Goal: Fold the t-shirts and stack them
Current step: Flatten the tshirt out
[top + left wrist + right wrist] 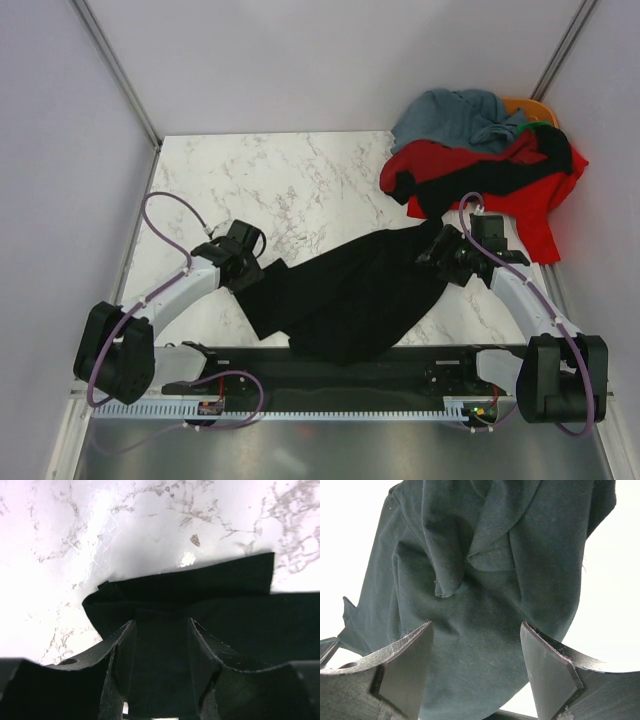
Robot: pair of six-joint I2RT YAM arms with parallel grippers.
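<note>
Two tools flank one black t-shirt [350,295], which lies slantwise across the near half of the marble surface [300,180], its long axis running from the left tool [258,272] up toward the right tool [442,262]. Stationing a tool at each end suggests a spreading step: the garment must be drawn flat before any fold can be made, so folding itself appears not yet begun. Left wrist view: the jaws stand at a narrow gap filled by black cloth, with a straight doubled edge lying on the surface just beyond the fingertips [125,635]; whether the cloth is pinched cannot be told. Right wrist view: the jaws stand wide, the fingers [405,665] well apart and clamping nothing, while cloth fills the space between and beyond them. The fabric appears matt, thin and limp, gathered into soft folds with a stitched hem curling near the centre; from above its outline is an uneven lozenge. No chest mark shows. Other shirts form a loose heap at the far right corner, just beyond the right tool: a grey-blue shirt [455,115] on top, a red shirt [510,195] beneath, a second black shirt [470,178] threaded through, and a sliver of a green shirt [527,128] behind, with the rim of an orange basket showing.
</note>
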